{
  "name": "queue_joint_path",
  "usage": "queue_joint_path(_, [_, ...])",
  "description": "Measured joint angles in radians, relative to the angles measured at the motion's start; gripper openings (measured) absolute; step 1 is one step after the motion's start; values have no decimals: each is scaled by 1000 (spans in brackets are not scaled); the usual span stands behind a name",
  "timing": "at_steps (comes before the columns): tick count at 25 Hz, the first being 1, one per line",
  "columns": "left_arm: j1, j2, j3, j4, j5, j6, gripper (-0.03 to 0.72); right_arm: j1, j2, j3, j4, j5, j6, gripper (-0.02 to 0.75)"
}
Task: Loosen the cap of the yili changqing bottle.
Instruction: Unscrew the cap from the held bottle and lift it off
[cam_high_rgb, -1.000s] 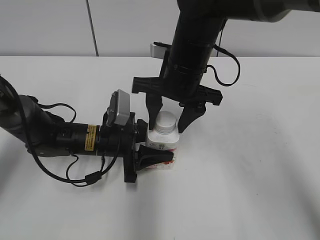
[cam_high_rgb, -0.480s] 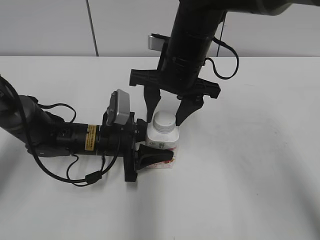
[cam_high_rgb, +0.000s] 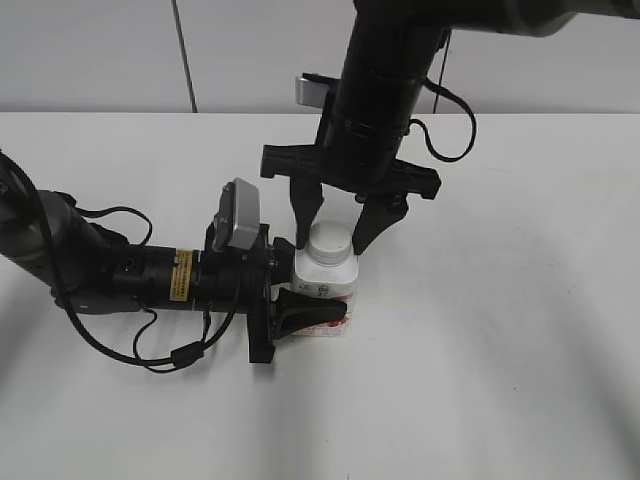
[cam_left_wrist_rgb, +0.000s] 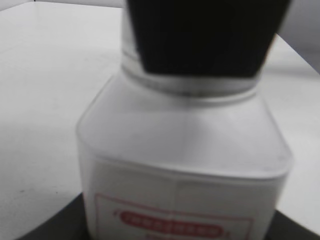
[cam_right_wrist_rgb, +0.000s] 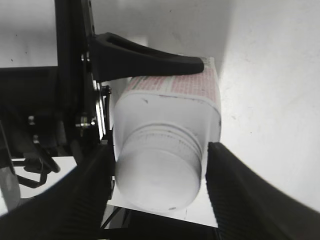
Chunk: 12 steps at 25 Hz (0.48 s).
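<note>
Upright on the white table, one yili changqing bottle is standing, its cap on. Sideways, the left hand is clamping the body, hiding much of the label. From above, the right hand is straddling the cap, fingers spread and apart from it.

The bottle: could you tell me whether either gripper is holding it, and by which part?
The left gripper clamps the bottle around its body; the right gripper straddles the cap.

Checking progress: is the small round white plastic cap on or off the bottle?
On: the small round white plastic cap sits on the squarish white bottle's neck.
</note>
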Motion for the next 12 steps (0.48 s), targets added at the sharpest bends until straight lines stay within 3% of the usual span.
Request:
queue_joint_path(4, [0, 0, 0, -1, 0, 0, 367, 0, 4, 0, 0, 0, -1, 477])
queue_joint_path(9, [0, 0, 0, -2, 0, 0, 367, 0, 4, 0, -1, 0, -2, 398])
queue_joint_path(12, [0, 0, 0, -2, 0, 0, 366, 0, 4, 0, 2, 0, -2, 398])
